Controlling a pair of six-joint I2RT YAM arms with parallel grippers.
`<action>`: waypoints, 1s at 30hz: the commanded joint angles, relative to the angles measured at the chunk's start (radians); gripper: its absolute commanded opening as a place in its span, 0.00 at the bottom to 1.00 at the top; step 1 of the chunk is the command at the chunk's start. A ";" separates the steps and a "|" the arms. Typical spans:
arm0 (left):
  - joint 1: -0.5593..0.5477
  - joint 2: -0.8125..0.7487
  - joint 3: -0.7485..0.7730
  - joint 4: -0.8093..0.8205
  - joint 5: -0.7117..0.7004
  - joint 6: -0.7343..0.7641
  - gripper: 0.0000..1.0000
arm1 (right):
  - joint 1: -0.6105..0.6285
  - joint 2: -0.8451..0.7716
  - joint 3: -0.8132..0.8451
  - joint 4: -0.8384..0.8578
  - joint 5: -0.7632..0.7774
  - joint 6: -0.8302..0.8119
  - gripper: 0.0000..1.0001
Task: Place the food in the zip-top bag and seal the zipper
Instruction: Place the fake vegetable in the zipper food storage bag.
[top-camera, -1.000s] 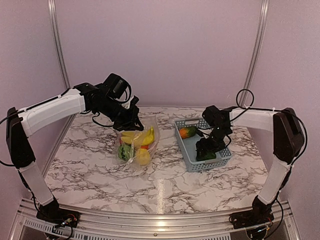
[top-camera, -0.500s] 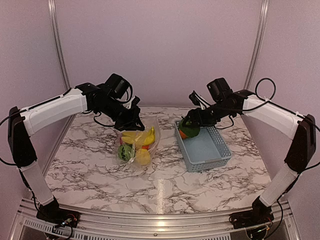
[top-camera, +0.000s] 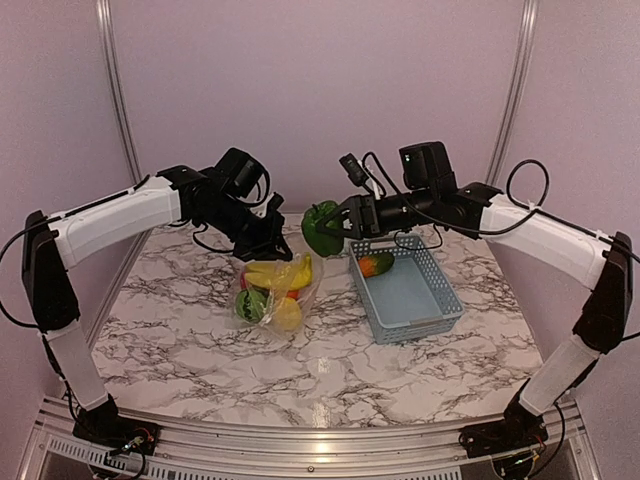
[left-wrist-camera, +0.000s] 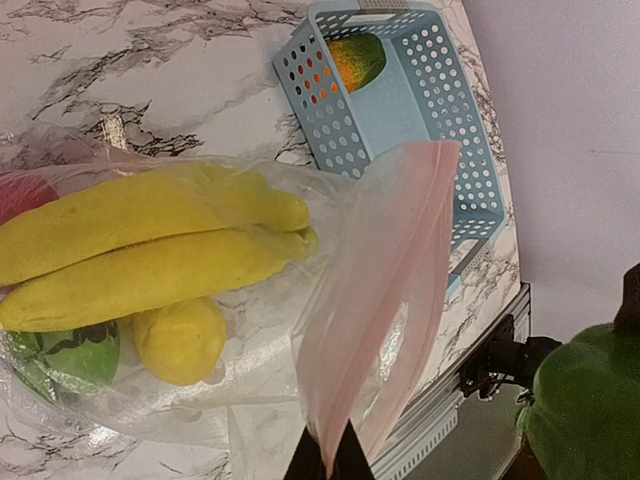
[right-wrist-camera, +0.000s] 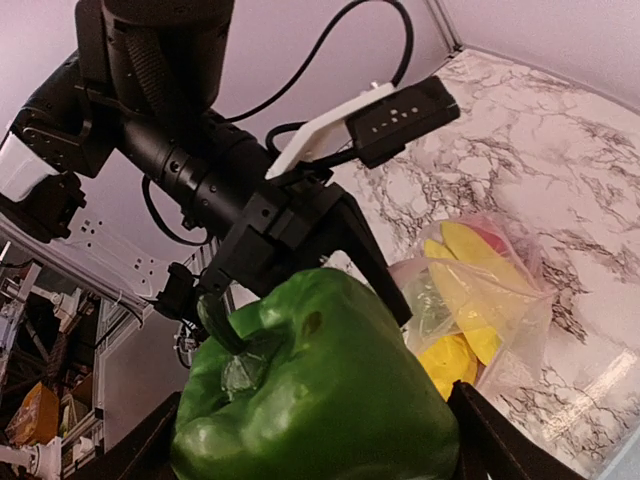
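Near the centre of the top view, slightly above the middle, the green pepper (top-camera: 322, 228) is held clear of the marble table (top-camera: 200, 350) by the right gripper (top-camera: 337, 224). Its fingers are spread wide around the pepper's body and pressed against both sides. Through the right wrist camera the green pepper (right-wrist-camera: 320, 390) is seen filling the lower half of the frame, with one dark finger (right-wrist-camera: 480, 440) at the lower right and the other at the lower left edge.

Just left of the pepper in the top view, the left gripper (top-camera: 268, 243) is pinched together on the upper edge of the zip-top bag (top-camera: 275, 290), which is lifted there while the rest lies on the table. Through the left wrist camera the closed fingertips (left-wrist-camera: 328, 462) are seen at the bottom centre, clamped on a pink-tinted flap of the zip-top bag (left-wrist-camera: 380, 270). The mouth is held apart and unsealed; the zipper strip cannot be made out separately.

Inside the bag are seen yellow bananas (left-wrist-camera: 150, 250), a lemon (left-wrist-camera: 180, 340) below them, a striped melon (left-wrist-camera: 65, 355) at the lower left, and a red apple (left-wrist-camera: 20, 195) at the left edge.

Right of the bag in the top view stands a grey-blue basket (top-camera: 430, 310), apart from it. One orange-and-green fruit (top-camera: 375, 263) is left lying in its far left corner.
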 joint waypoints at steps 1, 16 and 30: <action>-0.004 0.025 0.035 -0.008 -0.002 -0.004 0.00 | 0.054 0.028 -0.001 0.145 -0.094 0.026 0.49; 0.024 -0.035 -0.076 0.202 0.136 -0.183 0.00 | 0.069 0.072 -0.132 0.289 -0.132 -0.018 0.59; 0.067 -0.067 -0.150 0.288 0.179 -0.242 0.00 | 0.070 0.135 -0.162 0.302 -0.071 -0.023 0.81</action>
